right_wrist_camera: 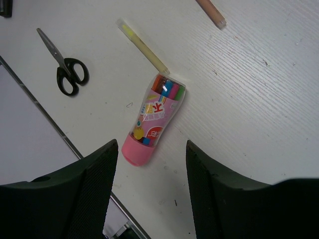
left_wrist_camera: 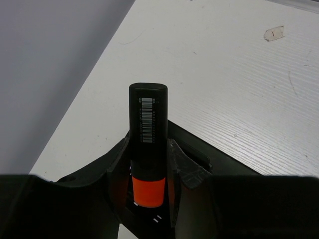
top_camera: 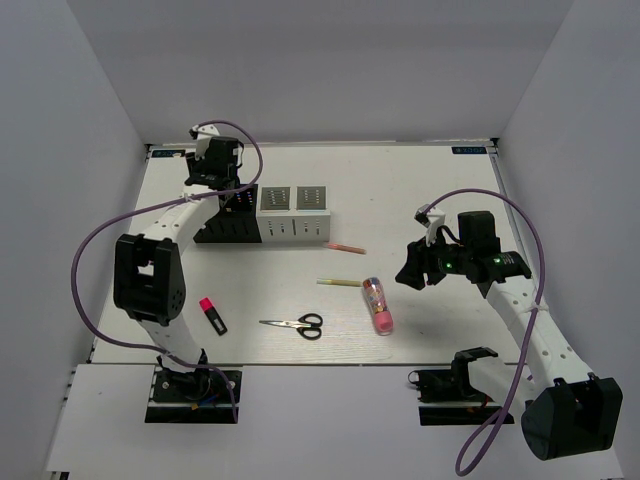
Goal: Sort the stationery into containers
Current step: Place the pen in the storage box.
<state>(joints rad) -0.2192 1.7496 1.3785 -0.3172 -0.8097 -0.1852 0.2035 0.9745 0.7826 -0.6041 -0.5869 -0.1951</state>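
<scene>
Left gripper (top_camera: 215, 165) is up at the far left end of the holders (top_camera: 295, 212), over the black pair, and its jaws are clamped on the orange marker (left_wrist_camera: 148, 124). On the left wrist view the marker sits straight between the fingers (left_wrist_camera: 118, 167), orange cap down toward the holder, black barcoded end pointing up. A dark holder edge shows just past the right finger. I cannot tell whether the marker's tip is over a compartment or beside it.

Over on my right, the right gripper (top_camera: 410, 270) hangs above the table (top_camera: 420, 190) near the tube (right_wrist_camera: 154, 122), jaws apart, nothing between them. On the right wrist view the tube lies flat, its pink end nearest the gap between the fingers (right_wrist_camera: 94, 189) and its clear end angled away. No contact with it that I can see.

The pencil (right_wrist_camera: 142, 47) lies with one end right up against the tube's clear end. The pen (top_camera: 345, 247) is further back, near the white holders with one end right up against them. Scissors (top_camera: 298, 324) lie closed and flat, left of the tube and toward the near edge. The red marker (top_camera: 213, 316) lies on its side further left, close to the left arm and well apart from the holders.
</scene>
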